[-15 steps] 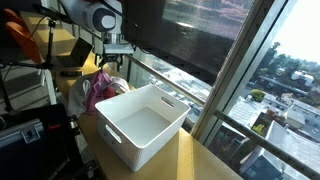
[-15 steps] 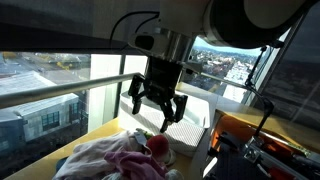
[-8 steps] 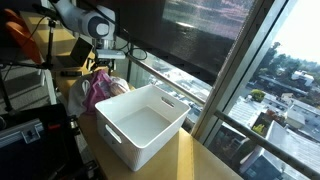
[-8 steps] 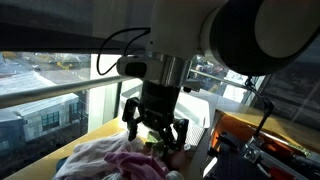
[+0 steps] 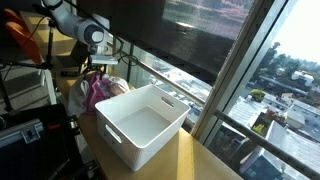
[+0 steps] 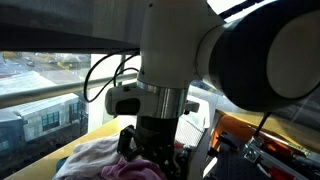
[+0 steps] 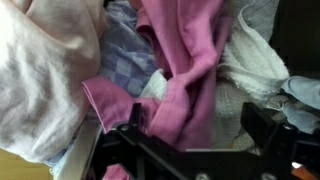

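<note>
- The magenta cloth [image 7: 185, 90] lies crumpled on top of the pile of clothes [image 5: 95, 92]. In the wrist view it runs straight down between the jaws.
- The gripper [image 7: 195, 125] is released: its jaws stand wide apart, one on each side of the magenta folds, and hold nothing. Whether the fingertips already touch the fabric cannot be told.
- In an exterior view the gripper [image 5: 100, 68] points straight down, just over the top of the pile.
- The arm [image 5: 75, 20] reaches over from the far side. Its last links are bent into a downward hook and the wrist is vertical. In an exterior view the arm [image 6: 190, 60] fills most of the picture and hides much of the gripper [image 6: 150, 150].
- Around the magenta cloth lie a pale pink cloth [image 7: 40, 80], a blue checked cloth [image 7: 125, 60] and a white knitted cloth [image 7: 250, 60], all touching it.
- The pile sits partway along the worktop, along the edge that runs by the window [image 5: 230, 60].
- A white bin [image 5: 145, 125] stands just beside the pile, by the same window-side edge.
</note>
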Controlling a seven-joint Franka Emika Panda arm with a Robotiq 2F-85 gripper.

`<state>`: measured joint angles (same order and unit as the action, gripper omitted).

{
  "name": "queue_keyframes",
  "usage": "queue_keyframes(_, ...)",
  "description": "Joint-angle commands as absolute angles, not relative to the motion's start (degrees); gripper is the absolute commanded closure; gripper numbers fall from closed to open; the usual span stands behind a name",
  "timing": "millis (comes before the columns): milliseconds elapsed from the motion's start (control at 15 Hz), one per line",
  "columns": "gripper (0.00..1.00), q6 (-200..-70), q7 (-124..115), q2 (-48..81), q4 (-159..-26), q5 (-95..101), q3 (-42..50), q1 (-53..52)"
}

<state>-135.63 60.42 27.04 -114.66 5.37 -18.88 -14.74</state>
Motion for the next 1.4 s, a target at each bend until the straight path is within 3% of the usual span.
queue_keyframes(0, 0.00, -132.64, 59.63, 33.22, -110.40, 5.17, -19.38, -15.36)
queue_keyframes(533, 0.00, -127.37, 58.29, 44.02, -102.71, 5.74, -18.05, -14.93)
queue_keyframes(600, 0.25, -126.73, 58.40, 44.57, -101.93, 5.64, -17.99, -14.54)
queue_keyframes(667, 0.26, -126.17, 58.53, 44.95, -101.24, 5.61, -17.97, -14.21)
queue_keyframes(1067, 0.73, -124.07, 59.39, 42.59, -100.77, 3.87, -18.68, -10.95)
queue_keyframes(1333, 0.99, -123.56, 59.69, 39.98, -102.44, 2.13, -19.31, -8.94)
